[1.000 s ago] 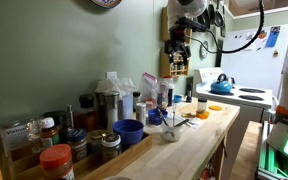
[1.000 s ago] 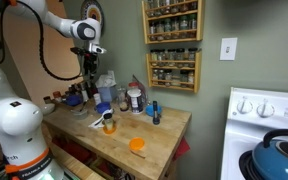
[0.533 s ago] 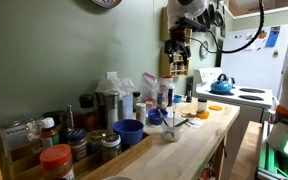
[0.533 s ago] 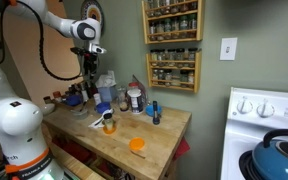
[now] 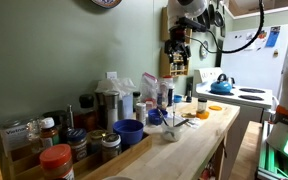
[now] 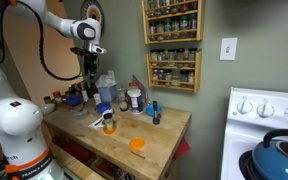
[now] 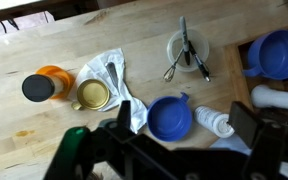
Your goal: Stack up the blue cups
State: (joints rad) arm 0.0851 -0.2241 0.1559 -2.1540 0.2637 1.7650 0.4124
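Note:
In the wrist view one dark blue cup (image 7: pixel 169 118) stands upright on the wooden counter, right below my open, empty gripper (image 7: pixel 184 126) and between its two fingers. A second blue cup (image 7: pixel 280 53) stands at the right edge, on a raised ledge. In an exterior view the gripper (image 5: pixel 176 50) hangs high above the counter, well clear of the nearer cup (image 5: pixel 128 131) and the farther cup (image 5: pixel 156 117). It also shows high up in the exterior view from the stove side (image 6: pixel 90 72), above a blue cup (image 6: pixel 102 108).
Around the cup lie a white cloth (image 7: pixel 109 80), a shallow gold dish (image 7: pixel 92 95), a black-lidded jar (image 7: pixel 42 86), a white bowl with utensils (image 7: pixel 187 47) and an upright white bottle (image 7: pixel 214 122). A red-lidded jar (image 5: pixel 56 160) and a blue kettle (image 5: pixel 221 86) stand farther off.

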